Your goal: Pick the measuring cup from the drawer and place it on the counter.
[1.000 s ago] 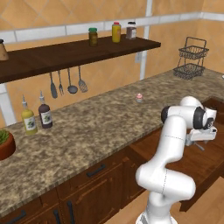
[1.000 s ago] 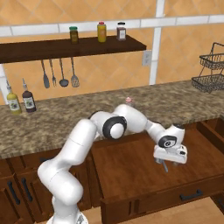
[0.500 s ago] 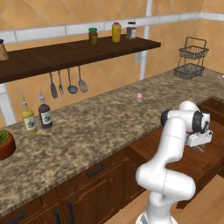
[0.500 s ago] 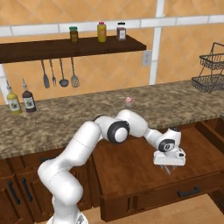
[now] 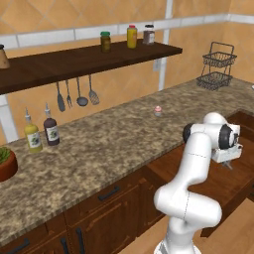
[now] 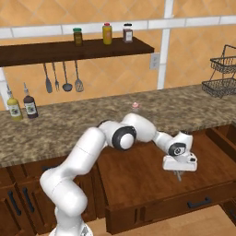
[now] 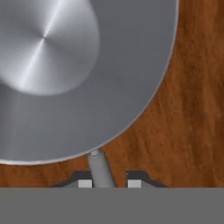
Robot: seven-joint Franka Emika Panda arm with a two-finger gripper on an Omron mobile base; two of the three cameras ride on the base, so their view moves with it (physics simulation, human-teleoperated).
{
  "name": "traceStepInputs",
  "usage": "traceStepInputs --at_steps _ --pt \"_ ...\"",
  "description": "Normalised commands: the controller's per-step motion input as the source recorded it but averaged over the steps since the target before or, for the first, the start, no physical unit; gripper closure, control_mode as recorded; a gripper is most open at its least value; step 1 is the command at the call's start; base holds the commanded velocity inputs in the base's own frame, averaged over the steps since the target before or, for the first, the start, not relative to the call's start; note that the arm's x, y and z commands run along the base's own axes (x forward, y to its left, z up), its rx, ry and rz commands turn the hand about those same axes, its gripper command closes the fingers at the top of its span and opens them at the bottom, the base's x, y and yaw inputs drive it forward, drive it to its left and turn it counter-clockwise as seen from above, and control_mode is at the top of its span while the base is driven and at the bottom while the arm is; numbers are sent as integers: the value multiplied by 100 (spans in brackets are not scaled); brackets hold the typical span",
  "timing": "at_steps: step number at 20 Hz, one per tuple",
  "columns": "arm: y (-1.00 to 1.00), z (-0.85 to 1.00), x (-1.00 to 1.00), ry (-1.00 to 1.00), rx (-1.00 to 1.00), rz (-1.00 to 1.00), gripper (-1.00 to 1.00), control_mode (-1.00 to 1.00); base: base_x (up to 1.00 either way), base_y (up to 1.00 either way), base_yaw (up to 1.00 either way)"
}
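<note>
Where fingers [image 7: 85,183] close — cup handle [image 7: 100,168] between

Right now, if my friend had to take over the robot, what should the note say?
End effector: down in the open drawer, shut on the thin handle of the measuring cup; the handle sits between the two fingertips.
Measuring cup: on the drawer's wooden bottom, right under the hand; whether it has left the wood yet cannot be told.
Counter: behind the drawer. On it: a small pink-and-white item, two bottles and a potted plant.
Done: reach and grip.
Left: lift the cup out of the drawer, carry it over the counter, set it down, let go.
</note>
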Motion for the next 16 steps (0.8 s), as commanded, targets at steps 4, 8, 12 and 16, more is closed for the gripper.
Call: traceStepInputs --at_steps 4,8,12,16 --pt "10 96 0 -14 0 0 100 -100 0 0 0" --pt "39 100 7 -15 -4 0 100 -100 0 0 0" --pt "78 100 37 -20 -8 0 100 -100 0 0 0" --pt "91 68 64 -14 -10 -1 100 -100 0 0 0"
